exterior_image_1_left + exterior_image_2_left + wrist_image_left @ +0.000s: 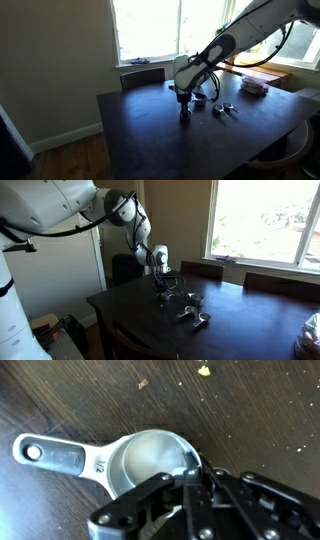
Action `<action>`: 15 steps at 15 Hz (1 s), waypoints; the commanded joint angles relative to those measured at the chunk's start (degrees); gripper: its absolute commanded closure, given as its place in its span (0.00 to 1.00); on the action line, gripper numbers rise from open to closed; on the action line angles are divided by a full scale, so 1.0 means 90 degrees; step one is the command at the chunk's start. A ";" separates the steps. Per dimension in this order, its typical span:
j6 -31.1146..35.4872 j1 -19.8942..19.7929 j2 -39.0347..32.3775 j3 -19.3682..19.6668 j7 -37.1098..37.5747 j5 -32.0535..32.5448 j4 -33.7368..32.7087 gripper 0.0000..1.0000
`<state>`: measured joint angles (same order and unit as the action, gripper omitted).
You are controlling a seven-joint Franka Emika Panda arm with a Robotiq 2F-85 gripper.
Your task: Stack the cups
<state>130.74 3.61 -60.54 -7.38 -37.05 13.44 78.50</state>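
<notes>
Arm point(215, 50) bends steeply down to the table point(150, 140), fingers point(165, 485) pinched tight on the rim of a cup point(145, 460).

Rim: the side of the cup point(140, 460) nearest the hand point(197, 478) is hidden beneath its fingers in the wrist view.
Hand body: cut off by the wrist view's lower edge.
Other cups point(224, 108): beside the hand in an exterior view.
</notes>
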 commanded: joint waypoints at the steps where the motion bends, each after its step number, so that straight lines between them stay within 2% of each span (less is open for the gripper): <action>1: 0.0075 0.0070 0.0122 0.0117 0.0356 0.0022 0.0251 0.94; 4: 0.0179 0.0060 0.0241 0.0105 0.0731 -0.0037 0.0452 0.95; 10: 0.1082 0.0148 0.0647 0.0168 0.1413 0.0129 0.1204 0.96; 15: 0.1543 0.0245 0.1022 0.0150 0.1773 0.0122 0.1706 0.96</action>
<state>141.40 4.67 -56.95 -6.97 -24.55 13.86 86.62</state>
